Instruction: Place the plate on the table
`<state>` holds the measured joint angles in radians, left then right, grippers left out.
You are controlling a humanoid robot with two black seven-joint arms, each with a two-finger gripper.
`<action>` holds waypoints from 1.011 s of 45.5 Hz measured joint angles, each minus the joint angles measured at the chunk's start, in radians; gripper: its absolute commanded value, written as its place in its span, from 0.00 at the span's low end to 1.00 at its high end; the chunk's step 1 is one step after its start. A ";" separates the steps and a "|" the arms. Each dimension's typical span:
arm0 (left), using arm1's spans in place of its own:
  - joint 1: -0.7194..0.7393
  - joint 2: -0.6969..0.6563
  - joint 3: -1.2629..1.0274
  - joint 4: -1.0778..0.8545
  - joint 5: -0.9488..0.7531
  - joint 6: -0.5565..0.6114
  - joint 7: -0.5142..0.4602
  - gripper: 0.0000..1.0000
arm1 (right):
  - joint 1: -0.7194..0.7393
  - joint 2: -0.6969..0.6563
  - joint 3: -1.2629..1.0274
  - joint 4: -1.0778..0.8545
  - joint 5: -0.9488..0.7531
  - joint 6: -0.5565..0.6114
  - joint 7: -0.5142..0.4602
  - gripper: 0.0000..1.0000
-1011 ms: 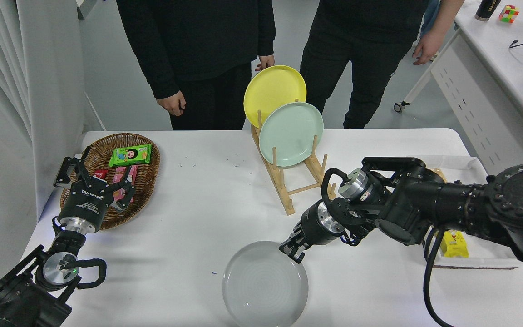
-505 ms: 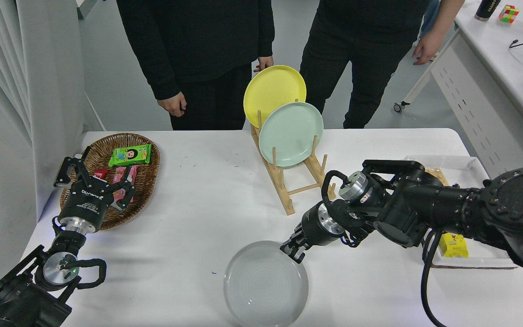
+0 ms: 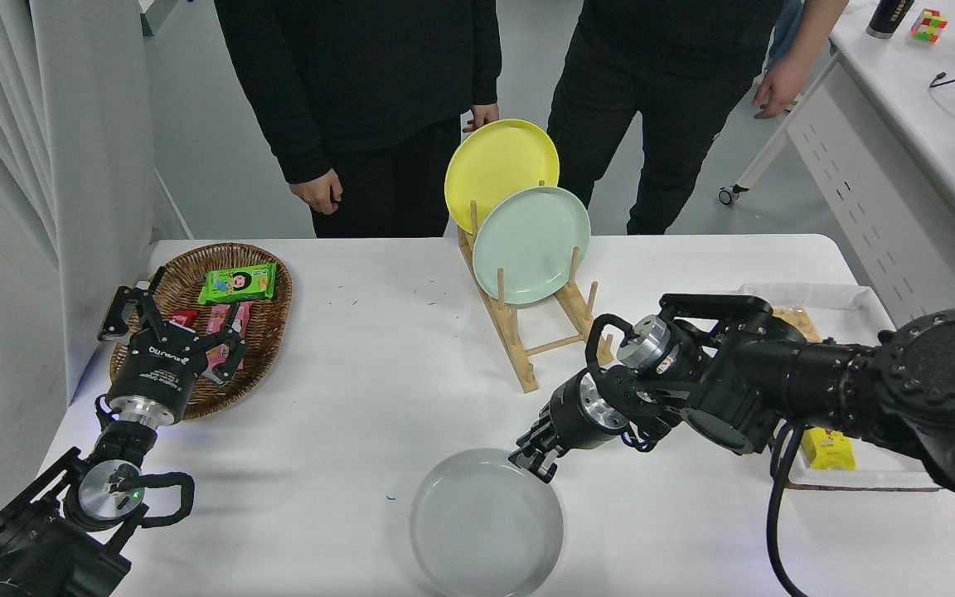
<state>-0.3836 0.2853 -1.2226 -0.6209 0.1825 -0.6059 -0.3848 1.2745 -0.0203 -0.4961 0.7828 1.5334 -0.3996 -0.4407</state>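
1. Plate (image 3: 486,524), plain light grey, lies low over the near part of the white surface (image 3: 345,398), nearer the robot than the wooden rack (image 3: 527,327) and a little to its left; it looks flat or almost flat, though whether its whole underside touches cannot be told
2. Right gripper (image 3: 537,458) is clamped narrow on the plate's far right rim, its fingers pinching the edge; the arm reaches in from the right, passing on the near side of the rack
3. Left gripper (image 3: 164,332) sits parked with fingers spread wide, well to the left of the rack, over the near edge of the wicker basket (image 3: 270,319) of snack packets
4. Rack holds a yellow plate (image 3: 498,170) and a mint-green plate (image 3: 531,245) upright in its slots; the slots nearer the robot are bare
5. Step in hand, as I judge it: the set-down itself, at its very end, with the plate at or just short of rest and the release not yet made
6. Next move calls for spreading the fingers only once the rim bears no weight, then drawing the gripper up and back to the right, clear of the rim, so the plate is not dragged or tipped
7. Two people in black stand beyond the rack at the far side; one hand (image 3: 483,116) is just behind the yellow plate, well apart from the working arm
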 measured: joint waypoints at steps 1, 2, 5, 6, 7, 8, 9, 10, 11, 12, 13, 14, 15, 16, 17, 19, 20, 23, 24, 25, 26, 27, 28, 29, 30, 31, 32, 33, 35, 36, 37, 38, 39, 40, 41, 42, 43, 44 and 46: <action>0.000 0.000 0.000 0.000 0.000 0.000 0.000 0.98 | 0.001 0.000 0.000 0.000 -0.001 0.003 0.000 0.99; 0.000 0.000 0.000 0.000 0.000 0.000 0.000 0.98 | 0.002 0.000 0.000 0.000 -0.002 0.008 0.000 0.99; 0.000 0.000 0.000 0.000 0.000 0.000 0.000 0.98 | 0.006 0.000 0.000 0.000 -0.004 0.028 0.000 0.99; 0.000 0.000 0.000 0.000 0.000 0.000 0.000 0.98 | 0.007 -0.001 0.000 0.000 -0.005 0.035 -0.001 0.99; 0.000 0.000 0.000 0.000 0.000 0.000 0.000 0.98 | 0.008 -0.002 0.000 0.000 -0.007 0.045 -0.001 0.99; 0.000 0.000 0.000 0.000 0.000 0.000 0.000 0.98 | 0.010 -0.002 -0.001 0.000 -0.009 0.051 -0.001 0.99; 0.000 0.000 0.000 0.000 0.000 0.000 0.000 0.98 | 0.011 -0.002 -0.001 0.000 -0.012 0.057 -0.001 0.99; 0.000 0.000 0.000 0.000 0.000 0.000 0.000 0.98 | 0.012 -0.003 -0.001 0.000 -0.016 0.065 -0.002 0.99; 0.000 0.000 0.000 0.000 0.000 0.000 0.000 0.98 | 0.014 -0.003 -0.001 0.000 -0.020 0.071 -0.002 0.99; 0.000 0.000 0.000 0.000 0.000 0.000 0.000 0.98 | 0.015 -0.003 -0.001 0.000 -0.024 0.076 -0.002 0.99; 0.000 0.000 0.000 0.000 0.000 0.000 0.000 0.98 | 0.017 -0.004 -0.001 0.000 -0.029 0.082 -0.002 0.99; 0.000 0.000 0.000 0.000 0.000 0.000 0.000 0.98 | 0.019 -0.004 -0.002 0.001 -0.038 0.090 -0.002 0.99; 0.000 0.000 0.000 0.000 0.000 0.000 0.000 0.98 | 0.021 -0.004 -0.002 0.001 -0.043 0.095 -0.002 0.99; 0.000 0.000 0.000 0.000 0.000 0.000 0.000 0.98 | 0.023 -0.004 -0.002 0.001 -0.049 0.102 -0.002 0.99; 0.000 0.000 0.000 0.000 0.000 0.000 0.000 0.98 | 0.025 -0.004 -0.002 0.001 -0.060 0.112 -0.002 0.99; 0.000 0.000 0.000 0.000 0.000 0.000 0.000 0.98 | 0.028 -0.005 -0.002 0.001 -0.079 0.131 -0.002 0.99; 0.000 0.000 0.000 0.000 0.000 0.000 0.000 0.98 | 0.029 -0.005 -0.002 0.001 -0.087 0.139 -0.002 0.99; 0.000 0.000 0.000 0.000 0.000 0.002 0.000 0.98 | 0.032 -0.005 -0.001 0.001 -0.130 0.174 -0.002 0.99; 0.000 0.000 0.000 0.000 0.000 0.002 0.000 0.98 | 0.033 -0.006 -0.001 0.001 -0.139 0.185 -0.002 0.99; 0.000 0.000 0.000 0.000 0.000 0.002 0.000 0.98 | 0.033 -0.006 0.000 0.001 -0.152 0.197 -0.002 0.99; 0.000 0.000 0.000 0.000 0.000 0.002 0.000 0.98 | 0.034 -0.006 0.000 0.001 -0.167 0.214 -0.002 0.99; 0.000 0.000 0.000 0.000 0.000 0.002 0.000 0.98 | 0.035 -0.006 0.001 0.001 -0.179 0.225 -0.002 0.99; 0.000 0.000 0.000 0.000 0.000 0.002 0.000 0.98 | 0.035 -0.007 0.002 0.001 -0.195 0.237 -0.002 0.99; 0.000 0.000 0.000 0.000 0.000 0.002 0.000 0.98 | 0.035 -0.007 0.005 0.000 -0.222 0.256 -0.001 0.99; 0.000 0.000 0.000 0.000 0.000 0.002 0.000 0.98 | 0.036 -0.007 0.007 0.000 -0.233 0.268 -0.001 0.99; 0.000 0.000 0.000 0.000 0.000 0.002 0.000 0.98 | 0.036 -0.008 0.009 -0.001 -0.245 0.281 -0.001 0.99; 0.000 0.000 0.000 0.000 0.000 0.002 0.000 0.98 | 0.036 -0.008 0.013 -0.001 -0.261 0.296 -0.001 0.99; 0.000 0.000 0.000 0.000 0.000 0.002 0.000 0.98 | 0.037 -0.010 0.017 -0.002 -0.283 0.316 -0.001 0.99; 0.000 0.000 0.000 0.000 0.000 0.002 0.000 0.98 | 0.037 -0.013 0.026 -0.005 -0.320 0.348 -0.001 0.99; 0.000 0.000 0.000 0.001 0.000 0.002 0.000 0.98 | 0.037 -0.015 0.032 -0.007 -0.341 0.369 -0.001 0.99; 0.000 0.000 0.000 0.001 0.000 0.002 0.000 0.98 | 0.037 -0.016 0.037 -0.010 -0.360 0.387 -0.001 0.99; 0.000 0.000 0.000 0.001 0.000 0.002 0.000 0.98 | 0.037 -0.018 0.043 -0.012 -0.379 0.405 -0.001 0.99; 0.000 0.000 0.000 0.001 0.000 0.002 0.000 0.98 | 0.036 -0.019 0.052 -0.017 -0.406 0.432 -0.001 0.99; 0.000 0.000 0.000 0.001 0.000 0.002 0.000 0.98 | 0.035 -0.020 0.058 -0.021 -0.423 0.448 -0.001 0.99; 0.000 0.000 0.000 0.001 0.000 0.002 0.000 0.98 | 0.035 -0.021 0.064 -0.025 -0.441 0.466 0.000 0.99; 0.000 0.000 0.000 0.001 0.000 0.002 0.000 0.98 | 0.034 -0.022 0.075 -0.032 -0.470 0.495 0.000 0.99; 0.000 0.000 0.000 0.001 0.000 0.002 0.000 0.98 | 0.033 -0.023 0.082 -0.036 -0.487 0.512 0.000 0.99; 0.000 0.000 0.000 0.001 0.000 0.002 0.000 0.98 | 0.033 -0.024 0.091 -0.042 -0.505 0.530 0.000 0.99; 0.000 0.000 0.000 0.001 0.000 0.002 0.000 0.98 | 0.030 -0.025 0.114 -0.057 -0.551 0.569 0.001 0.99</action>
<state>-0.3835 0.2853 -1.2226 -0.6203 0.1826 -0.6042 -0.3848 1.3049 -0.0451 -0.3816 0.7260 0.9825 0.1690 -0.4396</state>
